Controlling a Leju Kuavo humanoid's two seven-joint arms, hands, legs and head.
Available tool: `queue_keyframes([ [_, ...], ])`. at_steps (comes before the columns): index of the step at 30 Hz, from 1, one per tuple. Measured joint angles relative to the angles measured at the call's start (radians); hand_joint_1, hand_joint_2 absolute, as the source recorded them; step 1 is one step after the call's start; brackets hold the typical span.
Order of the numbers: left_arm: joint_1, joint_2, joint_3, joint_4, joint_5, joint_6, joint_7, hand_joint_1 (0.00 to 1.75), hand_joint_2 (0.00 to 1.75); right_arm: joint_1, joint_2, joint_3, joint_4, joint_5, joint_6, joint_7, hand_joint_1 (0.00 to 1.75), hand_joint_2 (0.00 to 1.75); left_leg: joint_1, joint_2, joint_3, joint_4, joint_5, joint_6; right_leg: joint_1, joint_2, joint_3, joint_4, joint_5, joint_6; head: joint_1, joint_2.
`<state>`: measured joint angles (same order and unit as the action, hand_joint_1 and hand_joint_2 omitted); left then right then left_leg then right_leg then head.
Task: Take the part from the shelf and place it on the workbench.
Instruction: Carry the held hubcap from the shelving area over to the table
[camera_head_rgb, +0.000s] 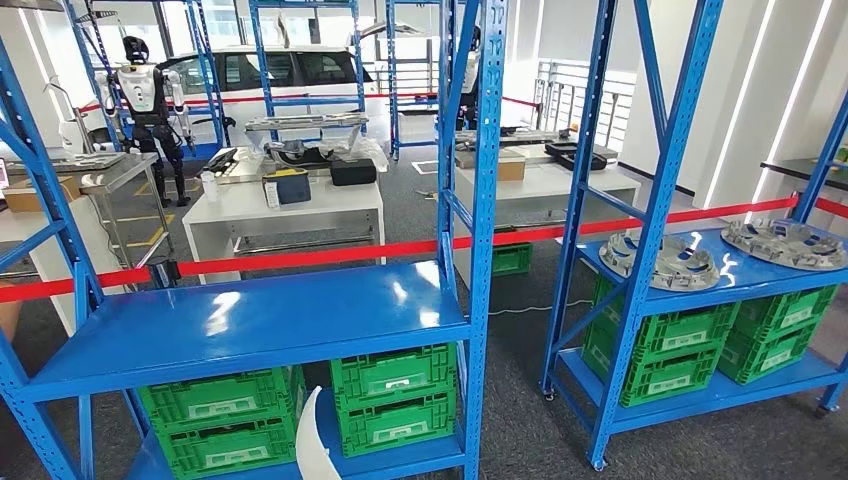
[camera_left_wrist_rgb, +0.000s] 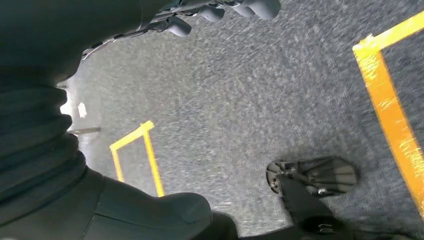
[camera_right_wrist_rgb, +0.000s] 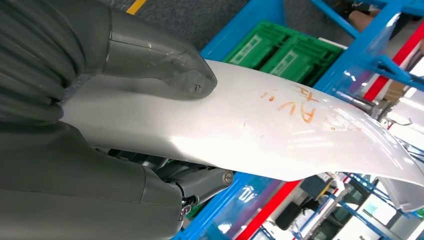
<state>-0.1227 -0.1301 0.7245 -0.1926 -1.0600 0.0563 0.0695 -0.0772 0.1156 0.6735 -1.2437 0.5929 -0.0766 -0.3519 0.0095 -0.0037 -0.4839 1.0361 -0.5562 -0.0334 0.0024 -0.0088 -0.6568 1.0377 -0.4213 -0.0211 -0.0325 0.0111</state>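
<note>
White glossy curved panel part (camera_right_wrist_rgb: 260, 125) with orange handwriting sat gripped in the right hand (camera_right_wrist_rgb: 145, 100), thick grey thumb (camera_right_wrist_rgb: 160, 62) pressed on its upper face, darker fingers under it. In the head view the part's tip (camera_head_rgb: 312, 440) poked up low, in front of the blue metal shelf (camera_head_rgb: 250, 320) and the green plastic crates (camera_head_rgb: 395, 395) beneath. Left hand (camera_left_wrist_rgb: 220, 10) hung over grey carpet with yellow floor tape (camera_left_wrist_rgb: 390, 110), fingers held nothing; how far they were curled, cannot tell. Silver round castings (camera_head_rgb: 660, 262) lay on the neighbouring blue rack (camera_head_rgb: 740, 280).
</note>
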Motion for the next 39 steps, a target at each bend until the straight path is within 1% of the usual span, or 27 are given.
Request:
queue_keyframes([
  [1,0.003,0.002,0.0,0.0,-0.001,-0.002,0.011,0.0,1.75,-0.005,0.005,0.0,0.003,-0.002,-0.001,0.005,1.75,1.75,-0.004,-0.001,0.008,-0.023,-0.006,0.009,0.0,-0.001,-0.003,-0.003,0.01,0.005,0.0,0.0],
  [3,0.013,0.006,-0.001,0.0,-0.007,-0.009,0.04,0.0,1.75,-0.008,0.006,0.0,0.007,-0.013,0.002,0.017,1.75,1.75,-0.006,0.003,-0.009,-0.029,0.01,0.029,-0.004,0.0,-0.009,-0.004,0.018,0.016,0.0,0.0],
  [4,0.018,0.009,-0.001,0.0,-0.007,-0.012,0.052,0.0,1.75,-0.008,0.005,0.0,0.009,-0.02,0.005,0.022,1.75,1.75,-0.006,0.006,-0.018,-0.03,0.021,0.039,-0.006,0.001,-0.017,0.01,-0.006,0.021,0.0,0.0],
  [5,0.021,0.011,-0.001,0.0,-0.002,-0.014,0.059,0.0,1.75,-0.007,0.003,-0.001,0.011,-0.022,0.008,0.027,1.75,1.75,-0.006,0.009,-0.03,-0.031,0.033,0.047,-0.007,0.002,-0.028,0.043,-0.048,0.026,0.0,0.0],
  [7,0.022,0.016,0.0,-0.001,0.01,-0.017,0.059,0.0,1.75,-0.008,-0.002,-0.002,0.012,-0.017,0.01,0.038,1.75,1.75,-0.007,0.011,-0.057,-0.029,0.058,0.056,-0.008,0.004,-0.053,0.155,-0.159,0.03,0.001,0.0],
  [8,0.02,0.016,0.0,-0.001,0.015,-0.019,0.058,0.0,1.75,-0.008,-0.005,-0.002,0.012,-0.012,0.011,0.043,1.75,1.75,-0.009,0.012,-0.073,-0.027,0.071,0.057,-0.007,0.004,-0.061,0.215,-0.192,0.03,0.001,0.0],
  [9,0.019,0.016,0.0,-0.001,0.018,-0.021,0.056,0.0,1.75,-0.008,-0.009,-0.002,0.011,-0.009,0.013,0.051,1.75,1.75,-0.011,0.012,-0.091,-0.025,0.083,0.058,-0.006,0.005,-0.059,0.259,-0.199,0.028,0.001,0.0],
  [10,0.019,0.015,0.0,-0.001,0.02,-0.023,0.056,0.0,1.75,-0.007,-0.013,-0.003,0.01,-0.006,0.016,0.058,1.75,1.75,-0.013,0.013,-0.109,-0.021,0.094,0.058,-0.003,0.006,-0.043,0.274,-0.182,0.024,0.001,0.0],
  [12,0.018,0.012,0.0,0.0,0.022,-0.024,0.056,0.0,1.75,-0.007,-0.02,-0.004,0.003,0.0,0.027,0.073,1.75,1.75,-0.015,0.014,-0.141,-0.011,0.113,0.055,0.003,0.006,0.038,0.203,-0.13,0.014,0.002,0.0],
  [14,0.017,0.009,0.0,0.0,0.025,-0.02,0.058,0.0,1.75,-0.008,-0.024,-0.005,-0.005,0.004,0.044,0.079,1.75,1.75,-0.017,0.015,-0.162,-0.004,0.131,0.048,0.011,0.006,0.148,0.054,-0.132,0.002,0.002,0.0],
  [15,0.017,0.008,0.001,0.0,0.031,-0.014,0.058,0.0,1.75,-0.009,-0.025,-0.006,-0.009,0.004,0.055,0.078,1.75,1.75,-0.016,0.015,-0.167,-0.004,0.14,0.044,0.015,0.007,0.182,-0.003,-0.143,-0.002,0.002,0.0],
  [16,0.017,0.008,0.004,0.0,0.041,-0.007,0.056,0.0,1.75,-0.009,-0.025,-0.006,-0.01,0.002,0.067,0.076,1.75,1.75,-0.015,0.016,-0.17,-0.006,0.15,0.038,0.018,0.007,0.195,-0.034,-0.152,-0.006,0.002,0.0],
  [18,0.019,0.008,0.017,0.0,0.066,0.006,0.049,0.0,1.75,-0.008,-0.026,-0.006,-0.011,-0.004,0.086,0.071,1.75,1.75,-0.012,0.016,-0.173,-0.013,0.168,0.027,0.018,0.006,0.184,-0.046,-0.135,-0.014,0.003,0.0],
  [19,0.02,0.009,0.024,0.0,0.075,0.01,0.046,0.0,1.75,-0.007,-0.026,-0.006,-0.011,-0.007,0.091,0.069,1.75,1.75,-0.012,0.014,-0.178,-0.01,0.16,0.021,0.016,0.005,0.176,-0.048,-0.123,-0.02,0.003,0.0],
  [21,0.024,0.01,0.035,0.0,0.083,0.014,0.04,0.0,1.75,-0.007,-0.026,-0.006,-0.011,-0.009,0.093,0.066,1.75,1.75,-0.009,0.009,-0.2,0.05,0.081,0.011,0.011,0.002,0.15,-0.052,-0.096,-0.032,0.001,0.0],
  [23,0.026,0.01,0.043,0.001,0.09,0.015,0.031,0.0,1.75,-0.009,-0.027,-0.006,-0.009,-0.003,0.09,0.066,1.75,1.75,-0.006,0.007,-0.224,0.168,-0.019,0.001,0.011,0.001,0.118,-0.049,-0.072,-0.037,0.0,0.0],
  [24,0.026,0.011,0.047,0.001,0.094,0.016,0.027,0.0,1.75,-0.01,-0.027,-0.006,-0.008,0.002,0.086,0.07,1.75,1.75,-0.004,0.007,-0.228,0.224,-0.037,-0.002,0.011,0.0,0.1,-0.046,-0.059,-0.035,0.0,0.0],
  [26,0.027,0.011,0.054,0.001,0.095,0.016,0.031,0.0,1.75,-0.014,-0.029,-0.006,-0.004,0.011,0.078,0.081,1.75,1.75,-0.002,0.008,-0.203,0.265,-0.004,-0.005,0.011,-0.002,0.062,-0.037,-0.035,-0.032,-0.001,0.0],
  [27,0.028,0.011,0.057,0.001,0.095,0.016,0.035,0.0,1.75,-0.015,-0.03,-0.006,-0.004,0.013,0.076,0.089,1.75,1.75,-0.001,0.007,-0.166,0.239,0.026,-0.005,0.011,-0.002,0.042,-0.031,-0.023,-0.028,-0.001,0.0],
  [28,0.029,0.011,0.06,0.001,0.094,0.015,0.04,0.0,1.75,-0.015,-0.032,-0.006,-0.004,0.014,0.074,0.097,1.75,1.75,0.0,0.007,-0.113,0.179,0.037,-0.003,0.011,-0.002,0.026,-0.025,-0.012,-0.025,-0.001,0.0],
  [30,0.031,0.01,0.063,0.001,0.095,0.013,0.05,0.0,1.75,-0.014,-0.036,-0.006,-0.009,0.015,0.07,0.11,1.75,1.75,-0.004,0.004,-0.002,0.029,0.009,0.007,0.012,-0.003,0.005,-0.016,0.007,-0.014,-0.001,0.001],
  [31,0.033,0.009,0.065,0.002,0.096,0.012,0.057,0.0,1.75,-0.014,-0.039,-0.006,-0.012,0.015,0.069,0.113,1.75,1.75,-0.008,0.002,0.028,-0.021,-0.012,0.013,0.011,-0.004,0.002,-0.015,0.016,-0.009,-0.001,0.001],
  [33,0.037,0.005,0.07,0.005,0.097,0.009,0.078,0.0,1.75,-0.012,-0.045,-0.006,-0.017,0.016,0.069,0.114,1.75,1.75,-0.013,0.003,0.03,-0.049,-0.01,0.031,0.008,-0.005,-0.001,-0.02,0.036,0.003,-0.001,0.0],
  [34,0.039,0.003,0.073,0.007,0.098,0.009,0.089,0.0,1.75,-0.011,-0.048,-0.006,-0.019,0.016,0.069,0.115,1.75,1.75,-0.013,0.005,0.021,-0.05,0.001,0.04,0.005,-0.003,-0.007,-0.018,0.033,0.01,-0.001,0.0],
  [35,0.042,0.001,0.077,0.008,0.1,0.011,0.098,0.0,1.75,-0.009,-0.053,-0.006,-0.02,0.016,0.07,0.117,1.75,1.75,-0.012,0.008,0.008,-0.051,0.014,0.05,0.004,0.0,-0.016,-0.005,0.011,0.017,0.0,0.0],
  [38,0.048,-0.004,0.086,0.009,0.098,0.013,0.11,0.0,1.75,-0.005,-0.069,-0.006,-0.022,0.016,0.069,0.126,1.75,1.75,-0.011,0.014,-0.038,-0.05,0.055,0.065,-0.001,0.005,-0.057,0.144,-0.143,0.031,0.002,0.0],
  [39,0.049,-0.006,0.087,0.009,0.09,0.01,0.109,0.0,1.75,-0.005,-0.074,-0.006,-0.023,0.016,0.067,0.13,1.75,1.75,-0.012,0.014,-0.055,-0.048,0.068,0.065,-0.001,0.005,-0.065,0.208,-0.176,0.033,0.002,0.0],
])
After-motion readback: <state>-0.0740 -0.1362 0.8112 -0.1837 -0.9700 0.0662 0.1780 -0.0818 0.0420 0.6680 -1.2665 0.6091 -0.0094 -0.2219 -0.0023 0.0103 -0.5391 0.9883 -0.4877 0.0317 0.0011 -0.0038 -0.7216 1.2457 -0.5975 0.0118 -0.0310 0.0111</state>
